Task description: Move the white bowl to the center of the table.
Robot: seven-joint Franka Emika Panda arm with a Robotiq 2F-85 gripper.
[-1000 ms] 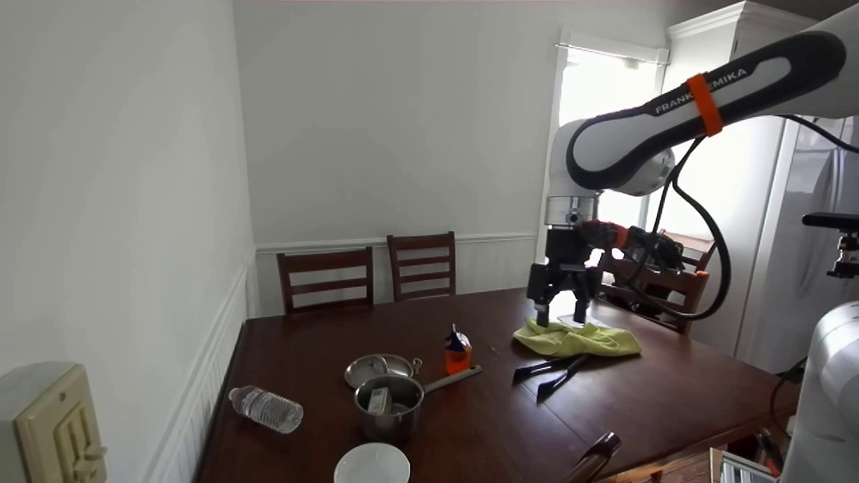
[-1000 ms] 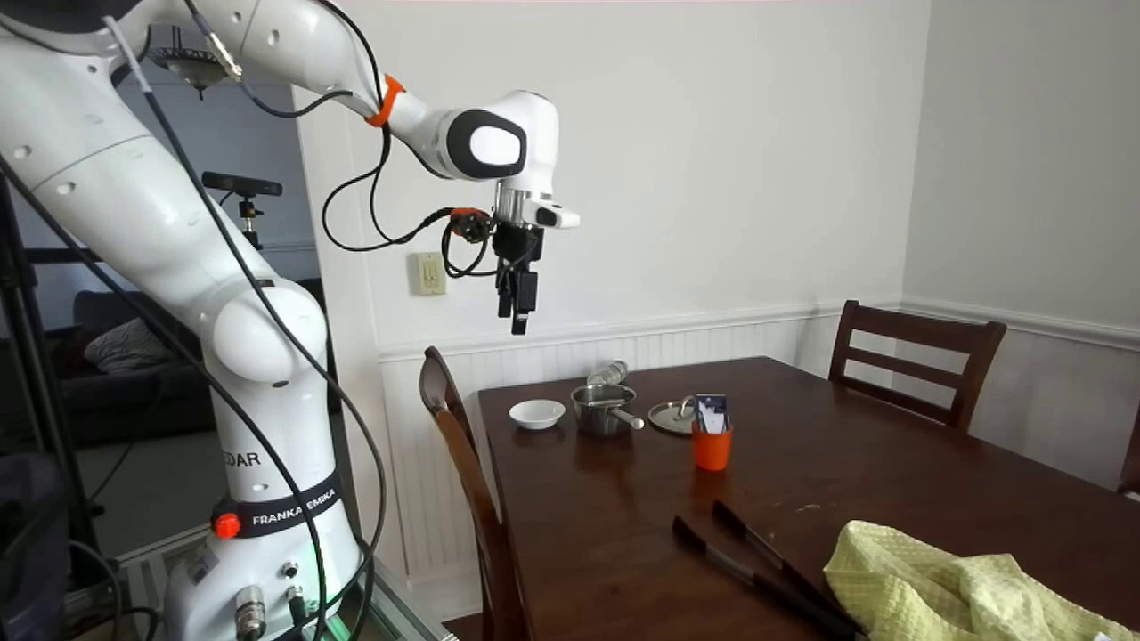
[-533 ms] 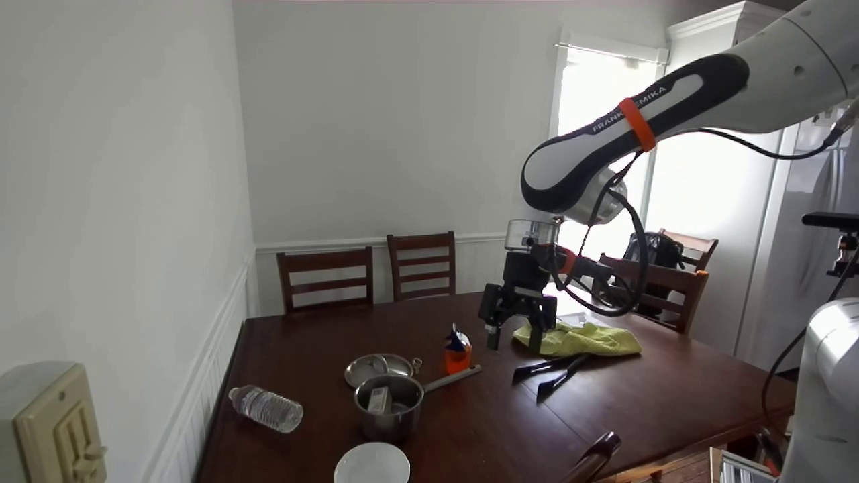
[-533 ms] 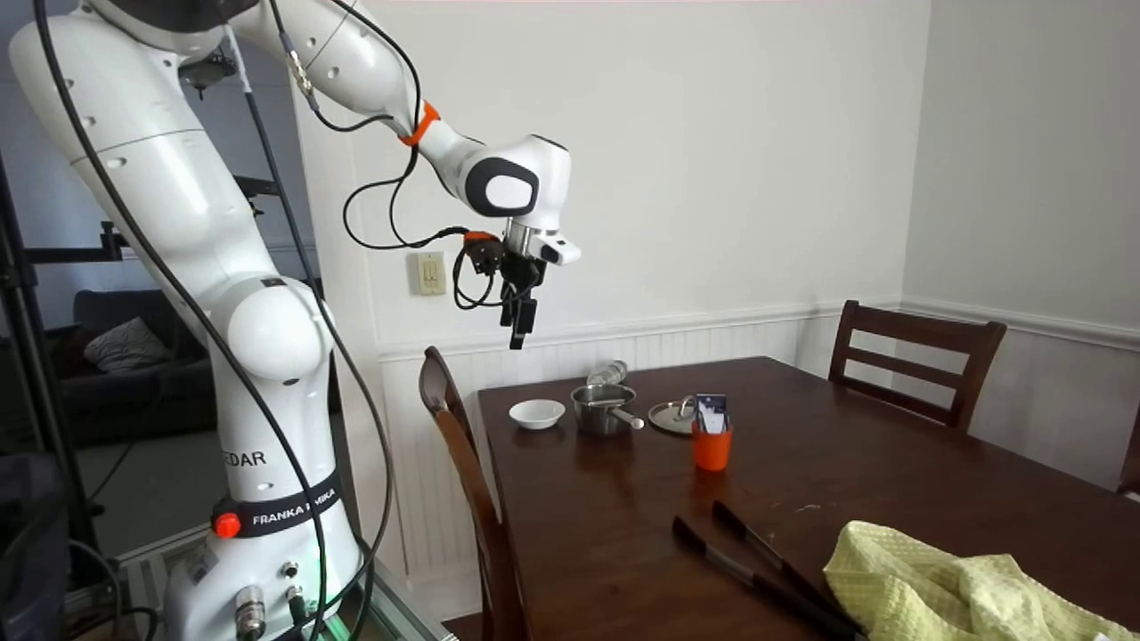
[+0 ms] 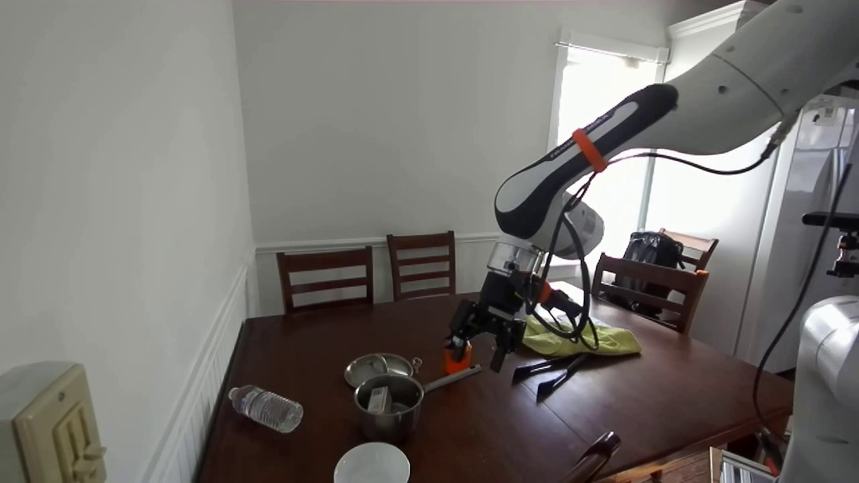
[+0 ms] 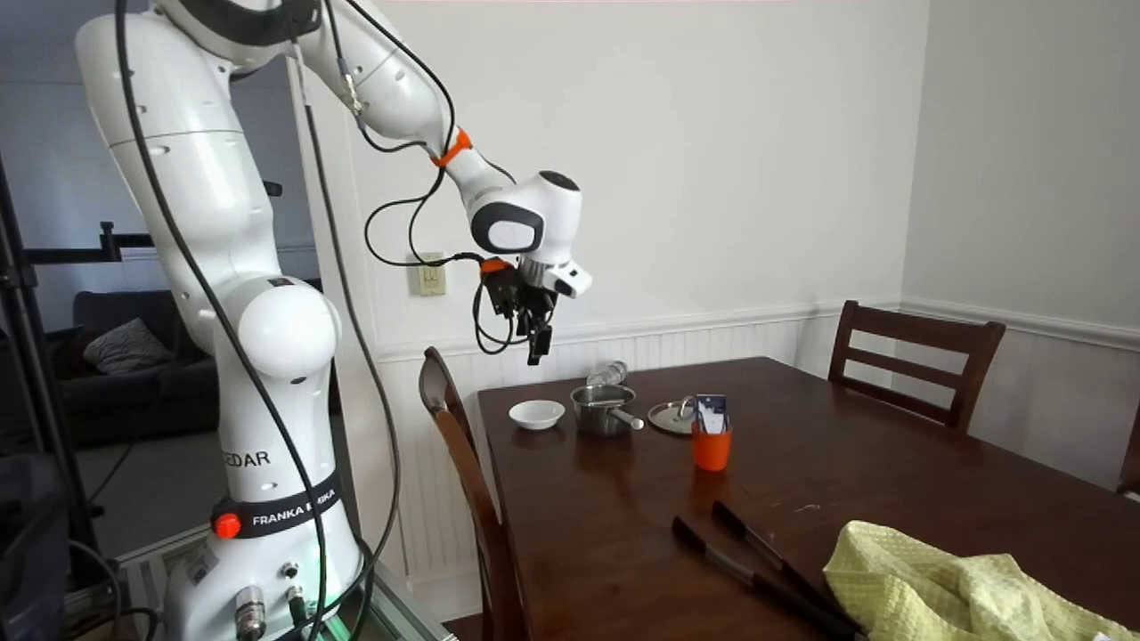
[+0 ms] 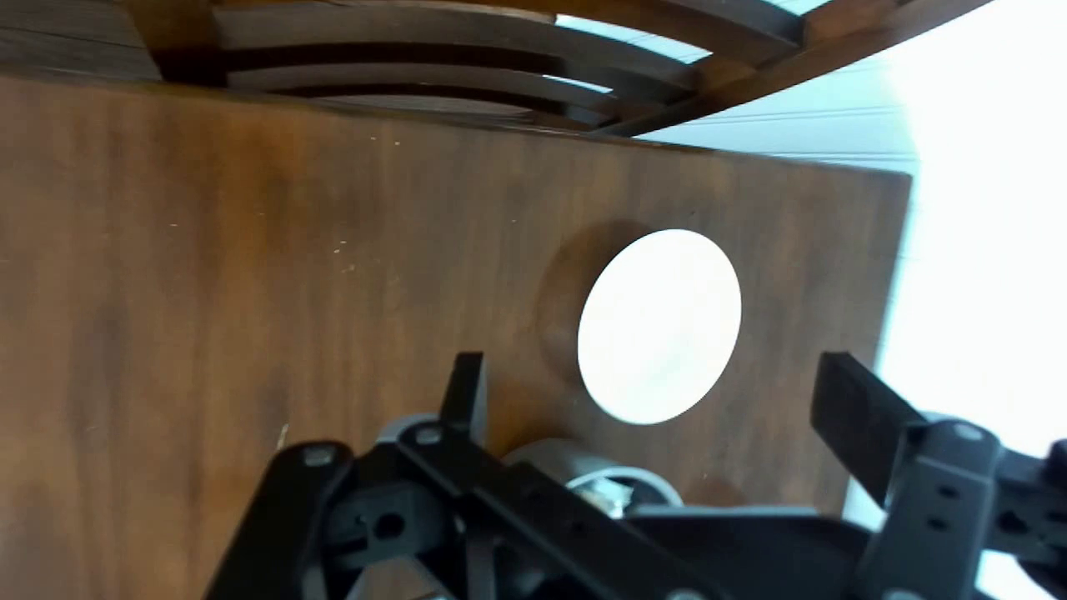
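The white bowl (image 5: 372, 464) sits upright on the dark brown table (image 5: 302, 349), close to a table edge. It shows in both exterior views, also here (image 6: 537, 414), on the bare table top (image 6: 623, 534). In the wrist view the bowl (image 7: 658, 325) looks bright white and lies ahead, between the two fingers in the picture. My gripper (image 5: 478, 355) is open and empty, high above the table and apart from the bowl. It is tilted. It also shows in an exterior view (image 6: 538, 356) and in the wrist view (image 7: 650, 367), with its fingers wide apart.
A steel pot (image 5: 386, 426) with a handle stands right beside the bowl, with a small box in it. A lid (image 5: 362, 370), a lying clear bottle (image 5: 268, 409), an orange cup (image 6: 712, 451), black tongs (image 6: 757, 579) and a yellow cloth (image 6: 962, 588) lie around. A chair (image 6: 463, 472) stands at the edge.
My gripper has moved down and towards the bowl's end of the table, and has tilted. It has stayed open. The bowl and the other things on the table have not moved.
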